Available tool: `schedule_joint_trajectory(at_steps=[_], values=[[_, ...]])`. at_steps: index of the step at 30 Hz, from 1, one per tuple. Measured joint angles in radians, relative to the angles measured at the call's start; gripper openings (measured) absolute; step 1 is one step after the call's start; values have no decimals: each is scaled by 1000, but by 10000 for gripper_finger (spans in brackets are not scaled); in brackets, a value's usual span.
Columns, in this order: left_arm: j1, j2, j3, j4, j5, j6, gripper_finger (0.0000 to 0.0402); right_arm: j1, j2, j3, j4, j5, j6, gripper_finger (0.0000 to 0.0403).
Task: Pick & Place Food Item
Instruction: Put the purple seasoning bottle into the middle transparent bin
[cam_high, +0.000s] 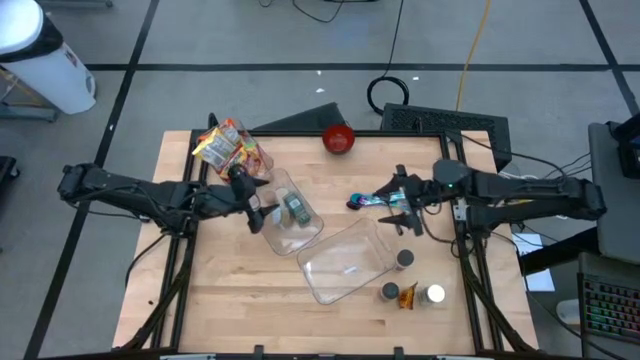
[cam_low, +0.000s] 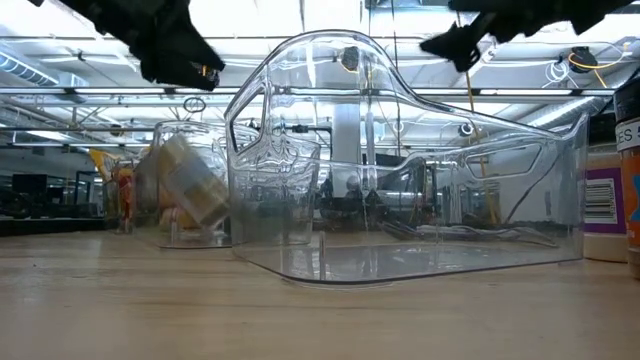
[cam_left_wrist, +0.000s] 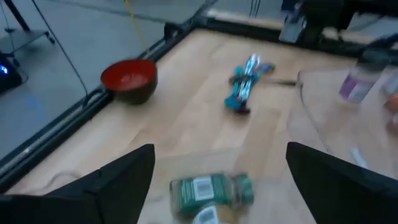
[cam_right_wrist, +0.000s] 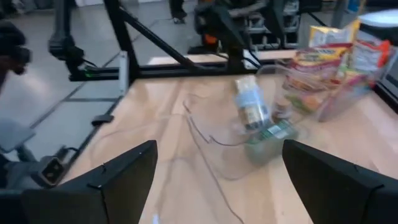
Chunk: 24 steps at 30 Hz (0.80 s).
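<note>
Grey tiled floor (cam_high: 250, 40), black cables (cam_high: 392, 92), bright ceiling lights (cam_low: 250, 15).

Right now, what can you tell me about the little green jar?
The green jar is a small spice-type jar lying on its side inside a clear plastic bin near the table's middle. It looks see-through, filled with something green, with a green-and-white label and a paler cap end. The left gripper hovers over it with its fingers open, not touching it. Another small jar lies beside it in the same bin.
</note>
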Motion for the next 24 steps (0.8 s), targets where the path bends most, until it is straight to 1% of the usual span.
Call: schedule_joint_trajectory(at_steps=[3,8,14,16,19,24], values=[[6,0,-1,-43,-3,0,377,32,-35,0,-19,1,3,337],[29,11,-2,-84,-2,-21,378,78,-43,0,-16,0,-28,337],[33,10,-3,-90,5,-63,379,81,-30,0,-14,4,-34,336],[33,10,-3,-102,35,-90,379,81,-16,0,-11,4,-35,336],[33,18,-3,-162,100,-117,379,81,7,0,-8,4,-35,336],[46,118,-4,-232,159,-59,379,81,49,0,27,5,-63,336]])
